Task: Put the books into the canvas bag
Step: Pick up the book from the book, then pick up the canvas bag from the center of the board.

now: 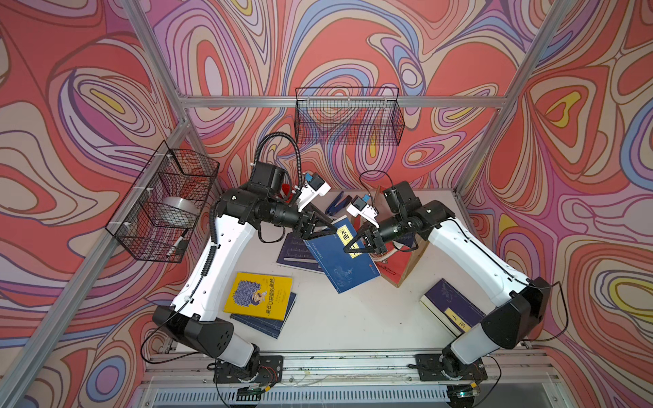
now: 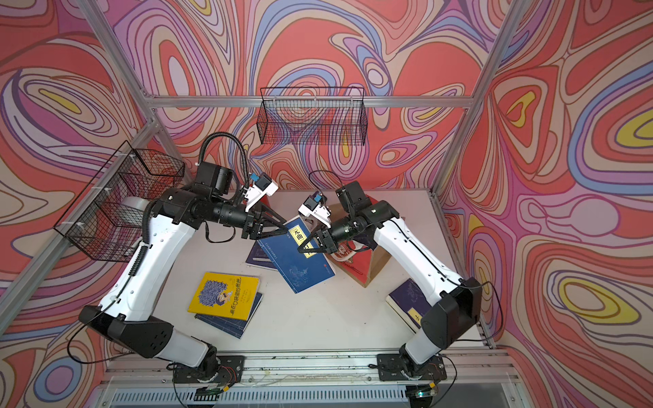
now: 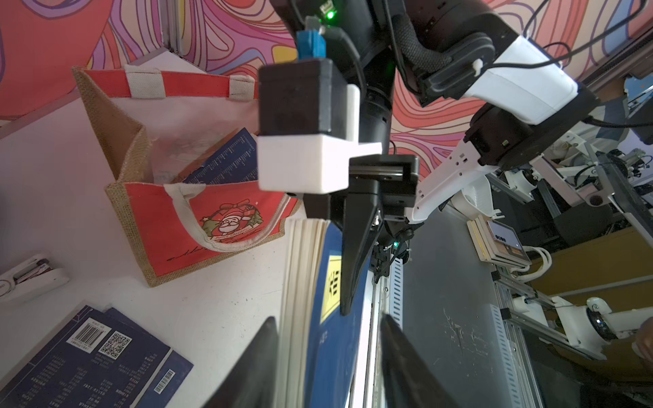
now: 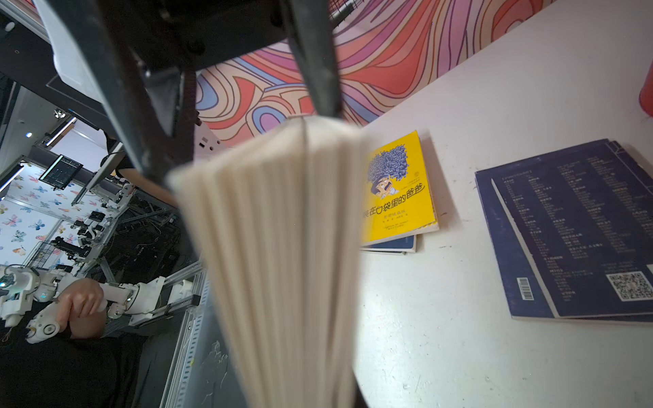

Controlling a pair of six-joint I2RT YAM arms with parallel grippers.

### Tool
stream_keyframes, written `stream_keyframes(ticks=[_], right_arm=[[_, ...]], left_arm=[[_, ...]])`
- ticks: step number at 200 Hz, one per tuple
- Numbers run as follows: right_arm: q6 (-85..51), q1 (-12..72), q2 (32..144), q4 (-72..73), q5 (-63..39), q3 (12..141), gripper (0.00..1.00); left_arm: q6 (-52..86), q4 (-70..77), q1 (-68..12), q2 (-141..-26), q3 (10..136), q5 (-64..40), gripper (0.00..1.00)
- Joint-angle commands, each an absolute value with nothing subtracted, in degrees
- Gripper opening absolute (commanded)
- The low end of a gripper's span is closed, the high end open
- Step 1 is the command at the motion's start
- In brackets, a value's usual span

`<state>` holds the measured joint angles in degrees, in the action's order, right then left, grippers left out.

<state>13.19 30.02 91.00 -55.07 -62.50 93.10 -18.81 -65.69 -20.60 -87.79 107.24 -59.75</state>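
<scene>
Your right tool [image 1: 351, 243] is clamping the label edge of the blue book [image 1: 339, 268], which is hanging tilted above the surface [image 1: 353, 318]. Your left tool [image 1: 334, 226] is straddling that book's far corner; whether it is pinching, I cannot tell. Just behind the right tool the canvas bag [image 3: 116, 148] is standing open, a navy book [image 3: 229, 159] leaning inside. Under the left tool two navy books [image 1: 293, 252] are lying flat. Farther toward its base, the yellow book [image 1: 259, 296] is lying on a dark blue book [image 1: 268, 325].

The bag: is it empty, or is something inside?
Not empty: the left wrist view shows a dark blue book standing inside the bag.
</scene>
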Motion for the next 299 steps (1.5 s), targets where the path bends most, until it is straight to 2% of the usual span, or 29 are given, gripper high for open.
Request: stream_keyframes(ticks=[1, 7, 13, 17, 26, 34, 51, 64, 77, 90, 104, 118, 126, 135, 142, 170, 209, 228, 277, 299], right_arm=[[14.4, 30.1, 90.7, -56.0, -61.4, 95.9, 0.00], [14.6, 30.1, 90.8, -56.5, -61.3, 96.1, 0.00], [14.8, 30.1, 90.9, -56.9, -61.1, 96.4, 0.00], [15.0, 30.1, 91.0, -57.2, -61.0, 96.7, 0.00], [15.5, 30.1, 91.1, -58.0, -61.1, 97.2, 0.00], [15.9, 30.3, 91.2, -58.6, -61.1, 97.5, 0.00], [15.8, 30.7, 91.2, -58.5, -60.8, 97.6, 0.00], [15.6, 30.8, 91.0, -58.2, -60.7, 97.5, 0.00], [15.0, 30.8, 90.8, -57.2, -60.5, 96.9, 0.00], [14.9, 30.9, 90.6, -57.0, -60.5, 96.8, 0.00], [14.6, 30.9, 90.4, -56.6, -59.8, 96.7, 0.00], [13.6, 31.0, 90.1, -55.6, -58.4, 96.5, 0.01], [12.7, 30.9, 89.3, -54.5, -57.1, 96.0, 0.20], [9.8, 30.7, 87.7, -51.2, -53.9, 94.9, 0.52], [6.7, 30.2, 86.1, -48.0, -50.1, 93.8, 0.61], [-3.7, 21.6, 81.4, -42.7, -41.8, 91.7, 0.75], [-6.6, 15.3, 82.6, -51.5, -13.3, 96.0, 0.79], [-4.0, 14.4, 85.2, -53.3, -5.0, 97.4, 0.80], [1.9, 12.1, 95.1, -52.1, 2.5, 101.7, 0.80], [4.6, 10.2, 100.2, -53.7, 2.6, 106.0, 0.80]], left_arm=[[-22.9, -71.8, -22.2, -89.2, 108.1, -59.0, 0.14], [-22.9, -71.8, -22.5, -89.2, 107.7, -58.8, 0.14], [-23.1, -71.9, -22.8, -89.1, 107.6, -58.6, 0.18], [-23.2, -72.1, -22.9, -89.1, 107.5, -58.6, 0.24], [-23.4, -72.3, -23.3, -89.2, 107.5, -57.9, 0.44], [-23.3, -72.2, -23.4, -89.3, 107.5, -57.5, 0.53], [-23.1, -72.5, -23.6, -90.0, 108.3, -57.4, 0.57], [-23.2, -72.8, -23.8, -90.4, 108.9, -57.4, 0.54], [-23.2, -72.8, -23.7, -90.7, 109.2, -57.4, 0.43], [-23.1, -72.7, -23.8, -90.9, 109.4, -57.2, 0.27], [-22.9, -72.5, -23.8, -91.1, 109.9, -56.9, 0.00], [-22.5, -71.5, -23.7, -90.8, 110.0, -56.4, 0.00], [-21.3, -69.7, -23.7, -90.6, 109.9, -54.8, 0.00], [-19.2, -66.8, -23.8, -89.9, 109.4, -51.4, 0.00], [-17.3, -63.9, -23.8, -89.3, 108.8, -48.3, 0.00], [-13.9, -52.7, -23.3, -85.3, 105.9, -40.3, 0.00], [-11.9, -38.9, -22.7, -79.6, 99.2, -35.9, 0.00], [-9.3, -37.3, -22.2, -80.5, 100.5, -35.2, 0.00], [-4.0, -34.1, -21.7, -80.7, 99.9, -36.0, 0.00], [-3.8, -33.5, -21.6, -79.0, 97.5, -35.7, 0.00]])
